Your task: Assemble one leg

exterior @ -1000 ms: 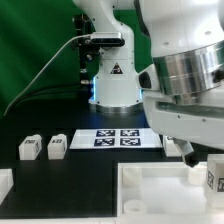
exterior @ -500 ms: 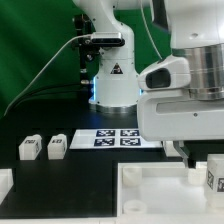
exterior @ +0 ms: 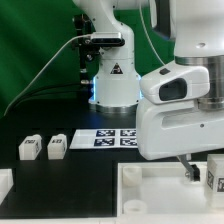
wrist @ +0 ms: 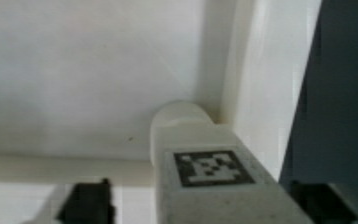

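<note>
A leg (wrist: 208, 160), a white chunky block with a black-and-white tag, stands by a corner of the large white tray-like piece (wrist: 69, 90). My gripper (wrist: 206, 205) is open, with one dark finger (wrist: 92, 200) on each side of this leg and a gap on at least one side. In the exterior view the gripper (exterior: 190, 170) hangs low over the tray-like piece (exterior: 150, 195), beside the leg (exterior: 214, 176) at the right edge. Two more legs (exterior: 29, 148) (exterior: 57, 146) stand on the black table at the left.
The marker board (exterior: 115, 137) lies on the table in front of the arm's base (exterior: 112, 85). Another white part (exterior: 5, 183) sits at the exterior view's lower left. Dark table (wrist: 345, 100) shows beyond the tray's edge in the wrist view.
The wrist and gripper have turned, staying at about the same place over the tray-like piece. The legs and the marker board have not moved.
</note>
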You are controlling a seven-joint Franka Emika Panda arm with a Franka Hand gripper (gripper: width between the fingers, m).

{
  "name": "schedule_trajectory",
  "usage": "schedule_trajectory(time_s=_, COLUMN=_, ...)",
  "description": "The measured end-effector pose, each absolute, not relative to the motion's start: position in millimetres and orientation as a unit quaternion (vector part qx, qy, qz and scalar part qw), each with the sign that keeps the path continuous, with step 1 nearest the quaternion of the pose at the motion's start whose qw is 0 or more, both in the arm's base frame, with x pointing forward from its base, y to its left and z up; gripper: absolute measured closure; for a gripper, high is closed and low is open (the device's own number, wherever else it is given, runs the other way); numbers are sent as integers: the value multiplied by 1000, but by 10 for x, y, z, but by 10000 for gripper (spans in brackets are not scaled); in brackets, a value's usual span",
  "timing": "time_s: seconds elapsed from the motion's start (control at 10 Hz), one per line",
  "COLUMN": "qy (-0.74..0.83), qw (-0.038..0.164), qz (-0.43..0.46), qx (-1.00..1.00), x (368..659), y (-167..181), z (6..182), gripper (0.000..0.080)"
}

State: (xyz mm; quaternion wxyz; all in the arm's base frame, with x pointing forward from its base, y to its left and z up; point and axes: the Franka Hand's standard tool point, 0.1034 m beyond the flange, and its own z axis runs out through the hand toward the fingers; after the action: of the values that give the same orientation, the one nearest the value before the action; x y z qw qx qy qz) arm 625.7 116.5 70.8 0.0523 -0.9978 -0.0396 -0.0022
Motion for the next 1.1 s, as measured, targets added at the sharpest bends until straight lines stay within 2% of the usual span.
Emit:
schedule_trajectory(time_s=0.1, qy=-6, qw=53, qz=0, qx=-999, x=6256, y=1169, z=708, gripper=396)
schedule_trajectory(time_s=0.2, qy=53, qw=54, qz=3, qx=-997, x=6256, y=1174, z=708, gripper=508)
schedule_trajectory(time_s=0.5, qy=231, qw=61, qz=14, qx=-971, x=6258, y=1188, z=706, gripper=508)
schedule_trajectory(time_s=0.8, qy=550, qw=94, qz=44, qx=-829, x=6304, y=1160, z=704, gripper=508)
schedule_trajectory(time_s=1.1, qy=673, qw=97, qz=69, qx=-730, x=6324, y=1138, z=719, gripper=507)
